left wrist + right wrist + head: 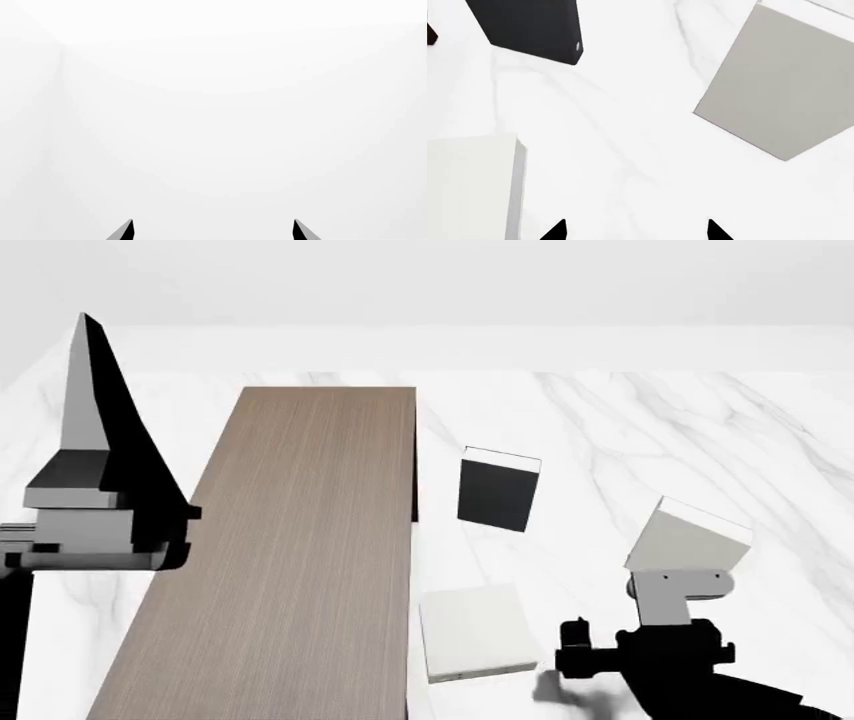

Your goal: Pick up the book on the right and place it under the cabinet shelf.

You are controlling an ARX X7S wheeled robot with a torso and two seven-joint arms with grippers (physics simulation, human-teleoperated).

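Observation:
The book [687,535], pale grey with white page edges, lies at the right of the marble table; it also shows in the right wrist view [780,85]. The cabinet shelf [287,560] is a long dark brown box at the left. My right gripper [681,585] hovers just short of the book's near edge; in its wrist view [637,231] the jaws are apart and empty over bare marble, the book ahead and to one side. My left gripper [213,231] is open and empty, raised high at the left and facing a blank white surface.
A black-covered book [499,490] lies beside the cabinet's far part. A lighter off-white book [477,632] lies near the cabinet's front, left of my right gripper, and shows in the right wrist view [467,190]. My left arm [94,530] stands left of the cabinet.

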